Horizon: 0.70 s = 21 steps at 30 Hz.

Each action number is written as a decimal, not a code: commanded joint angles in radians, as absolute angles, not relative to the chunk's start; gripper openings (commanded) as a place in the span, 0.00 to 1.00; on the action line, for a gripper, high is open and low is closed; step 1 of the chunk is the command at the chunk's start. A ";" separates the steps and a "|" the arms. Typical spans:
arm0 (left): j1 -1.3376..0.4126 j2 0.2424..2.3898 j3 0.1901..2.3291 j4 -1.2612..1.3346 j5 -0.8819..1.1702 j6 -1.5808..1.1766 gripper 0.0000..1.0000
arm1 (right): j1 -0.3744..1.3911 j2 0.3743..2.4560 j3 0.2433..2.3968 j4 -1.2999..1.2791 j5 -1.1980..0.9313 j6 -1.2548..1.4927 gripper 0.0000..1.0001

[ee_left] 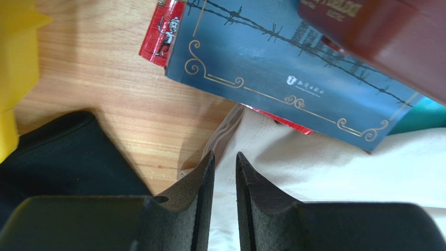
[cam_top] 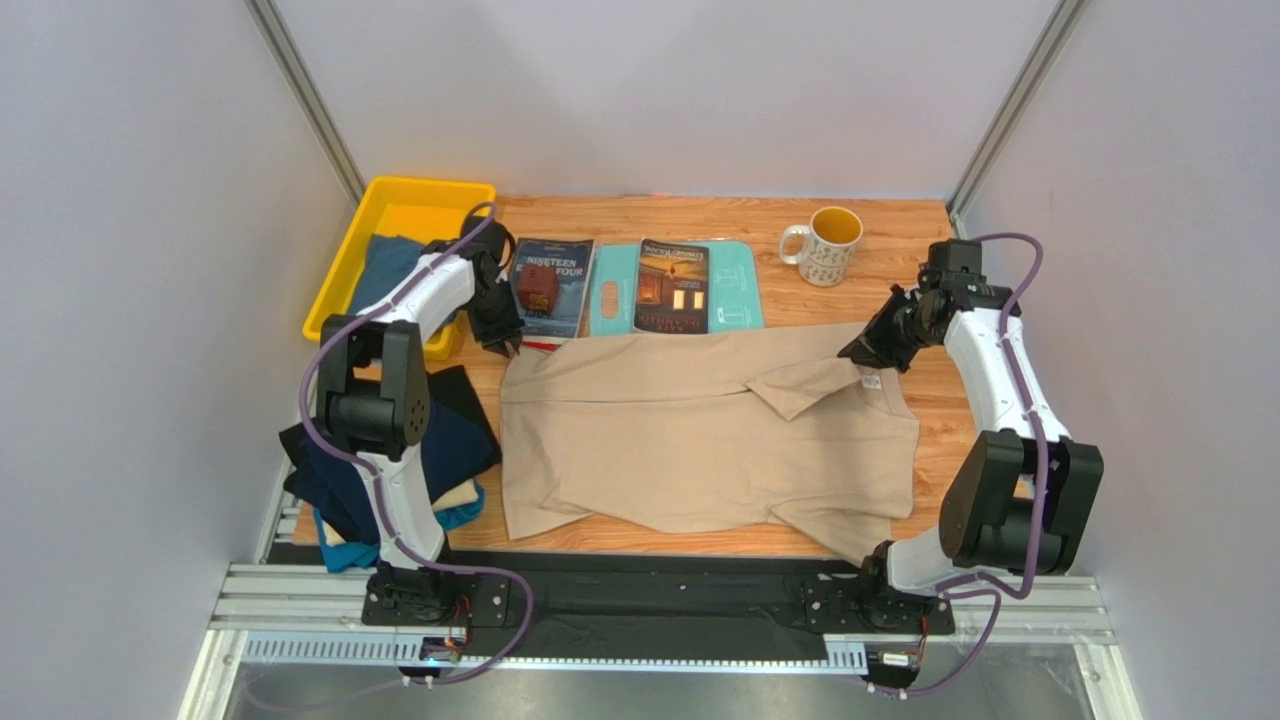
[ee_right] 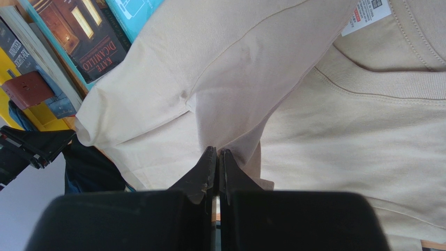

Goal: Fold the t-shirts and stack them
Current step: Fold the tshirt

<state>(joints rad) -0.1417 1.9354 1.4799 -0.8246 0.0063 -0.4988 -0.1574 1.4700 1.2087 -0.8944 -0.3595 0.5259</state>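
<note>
the beige t-shirt (cam_top: 676, 435) lies spread across the middle of the wooden table (cam_top: 939, 413), mostly flat, with one flap of cloth folded inward near its far right corner. its white label (ee_right: 369, 13) shows at the neck.

the right gripper (ee_right: 217, 152) is at the shirt's far right corner. its fingers are pressed together, pinching a fold of the beige cloth between their tips.

the left gripper (ee_left: 225, 157) is at the shirt's far left corner, just over the hem. its fingers stand a little apart with a narrow gap, and beige cloth shows through it. we cannot tell whether the pads touch the cloth.

just beyond the shirt's far edge lie a blue book (cam_top: 553, 288) and a dark book (cam_top: 672, 285), the latter on a teal board (cam_top: 736, 293). the shirt's far left corner touches the blue book's near edge. a mug (cam_top: 824, 245) stands further back, past the far right corner.

left of the shirt a dark navy t-shirt (cam_top: 451, 428) lies in a pile, with a teal t-shirt (cam_top: 343, 552) showing beneath it. a yellow bin (cam_top: 394, 195) stands off the shirt's far left corner and holds a dusty blue t-shirt (cam_top: 388, 267).
</note>
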 commanded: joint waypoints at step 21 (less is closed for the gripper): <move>-0.141 2.033 1.459 -0.744 0.022 -0.459 0.00 | -0.152 1.445 1.204 -0.893 -0.359 0.506 0.00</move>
